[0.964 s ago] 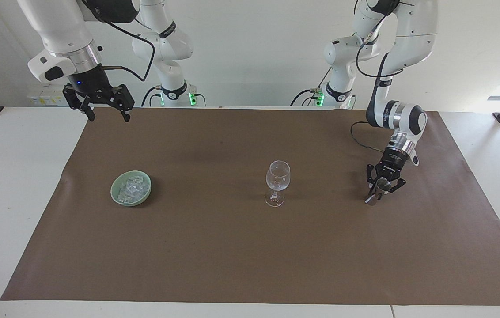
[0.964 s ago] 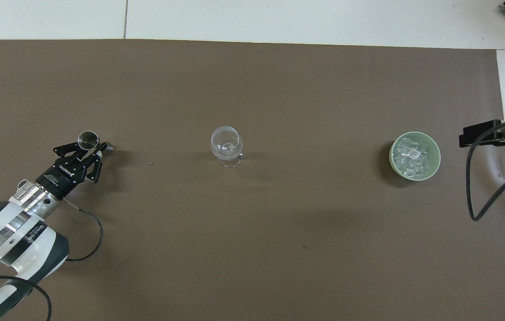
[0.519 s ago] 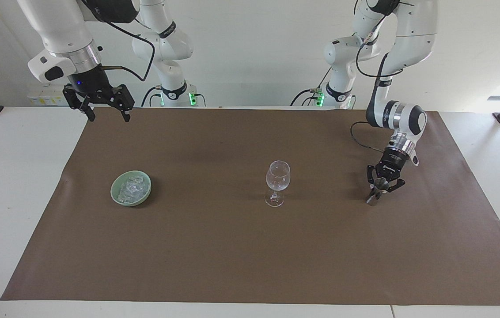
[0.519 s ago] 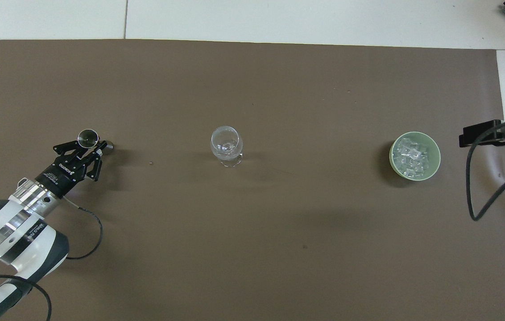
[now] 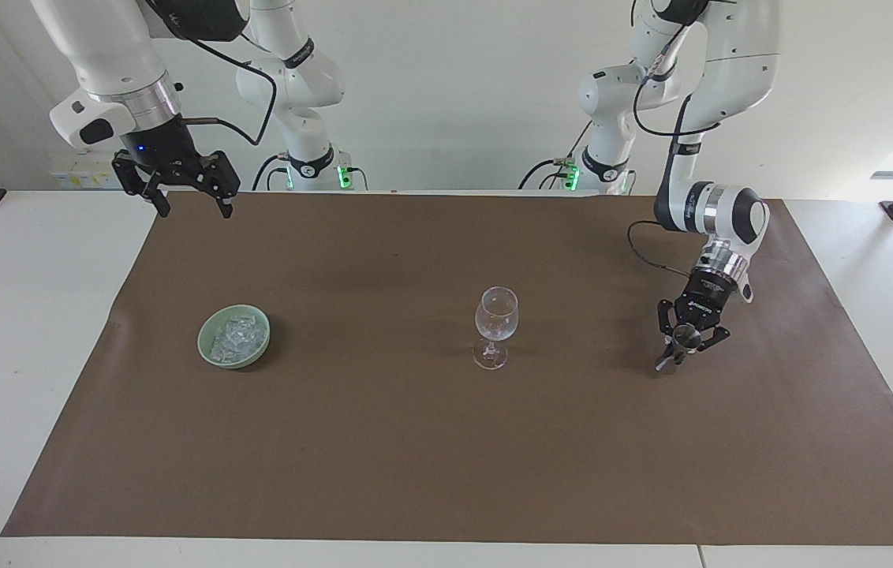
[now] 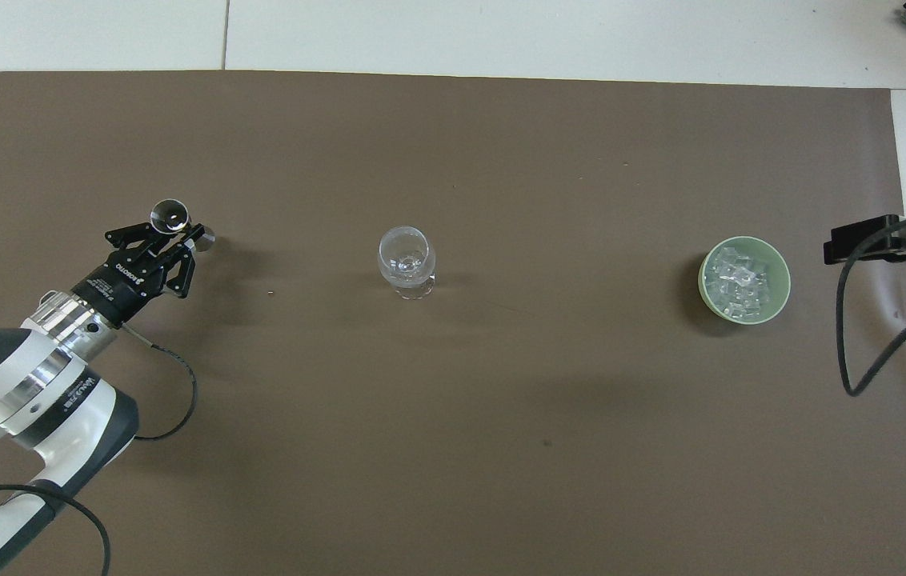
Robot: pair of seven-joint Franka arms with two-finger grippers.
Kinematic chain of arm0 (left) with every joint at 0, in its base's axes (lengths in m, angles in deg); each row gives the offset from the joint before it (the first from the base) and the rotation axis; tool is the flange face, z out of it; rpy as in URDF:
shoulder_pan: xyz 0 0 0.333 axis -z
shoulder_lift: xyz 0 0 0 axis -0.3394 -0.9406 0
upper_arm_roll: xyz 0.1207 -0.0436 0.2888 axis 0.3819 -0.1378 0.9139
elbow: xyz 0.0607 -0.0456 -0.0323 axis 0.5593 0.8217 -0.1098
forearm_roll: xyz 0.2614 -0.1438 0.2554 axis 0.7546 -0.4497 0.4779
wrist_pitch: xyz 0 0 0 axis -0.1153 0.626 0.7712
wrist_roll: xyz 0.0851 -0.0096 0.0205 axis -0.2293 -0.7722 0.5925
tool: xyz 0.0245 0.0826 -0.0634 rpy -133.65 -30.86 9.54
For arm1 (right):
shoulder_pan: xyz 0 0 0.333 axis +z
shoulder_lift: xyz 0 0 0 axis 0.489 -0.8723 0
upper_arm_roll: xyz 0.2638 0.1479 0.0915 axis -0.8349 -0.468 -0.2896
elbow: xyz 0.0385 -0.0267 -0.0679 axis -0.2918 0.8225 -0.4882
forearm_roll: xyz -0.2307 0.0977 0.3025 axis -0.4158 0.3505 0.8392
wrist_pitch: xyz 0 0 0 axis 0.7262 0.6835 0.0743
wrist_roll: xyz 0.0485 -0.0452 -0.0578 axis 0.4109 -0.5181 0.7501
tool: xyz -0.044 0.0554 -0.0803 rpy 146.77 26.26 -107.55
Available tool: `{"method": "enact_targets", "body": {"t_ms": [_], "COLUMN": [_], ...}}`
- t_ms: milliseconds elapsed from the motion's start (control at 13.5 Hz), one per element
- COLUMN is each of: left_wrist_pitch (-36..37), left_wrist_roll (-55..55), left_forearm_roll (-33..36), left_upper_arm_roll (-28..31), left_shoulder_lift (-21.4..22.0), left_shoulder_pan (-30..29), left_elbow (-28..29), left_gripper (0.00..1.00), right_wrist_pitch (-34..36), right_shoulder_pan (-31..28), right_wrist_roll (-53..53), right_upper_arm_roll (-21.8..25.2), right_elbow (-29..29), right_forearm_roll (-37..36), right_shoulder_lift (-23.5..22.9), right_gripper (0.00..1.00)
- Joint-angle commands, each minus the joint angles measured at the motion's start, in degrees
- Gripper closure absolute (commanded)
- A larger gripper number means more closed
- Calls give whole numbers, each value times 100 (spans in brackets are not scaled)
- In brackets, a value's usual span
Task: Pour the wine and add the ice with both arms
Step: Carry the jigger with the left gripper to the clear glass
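Note:
A clear stemmed wine glass [image 5: 495, 323] stands upright mid-mat; it also shows in the overhead view [image 6: 406, 260]. The ice [image 5: 235, 334] is heaped in a pale green bowl [image 5: 203, 342] toward the right arm's end; ice [image 6: 737, 284] and bowl [image 6: 703, 276] show from overhead too. My left gripper [image 5: 681, 341] is low over the mat toward the left arm's end, shut on a small metal measuring cup [image 5: 663, 362], which is tilted. From overhead the gripper [image 6: 177, 234] holds the cup [image 6: 169, 214] at its waist. My right gripper [image 5: 182, 193] waits, open and empty, high over the right arm's end of the mat.
A brown mat [image 5: 446, 442] covers most of the white table [image 5: 20, 355]. No bottle is in view. The left arm's cable [image 6: 173, 400] loops low over the mat beside its wrist.
My left gripper has carried the measuring cup a little farther from the robots and slightly toward the glass, turning the wrist. The right arm, glass and bowl have not moved.

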Motion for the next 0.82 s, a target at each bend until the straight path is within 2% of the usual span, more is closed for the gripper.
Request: {"method": "enact_targets", "body": {"t_ms": [0,371,742], "left_wrist_pitch": [-805,-1545,-2397], "left_wrist_roll": [423,1354,1427], "left_forearm_roll": [-117,-126,-152], "left_upper_arm_roll": [-211,-721,-1362], "left_shoulder_lift": [398,908,1041], "left_shoulder_pan": [403,746,984], "left_elbow": [-108,-310,-644], "left_gripper": [100,100,100], "right_wrist_pitch": [48,48,48], "right_shoulder_pan": [-41,-41,-41], "right_wrist_roll": [158,158,158], "right_upper_arm_roll": [-9,-9,-9], "right_elbow": [70,70,70], "right_forearm_roll": [153,153,153], "right_shoulder_lift": [84,84,84], "right_gripper": [0,0,0]}}
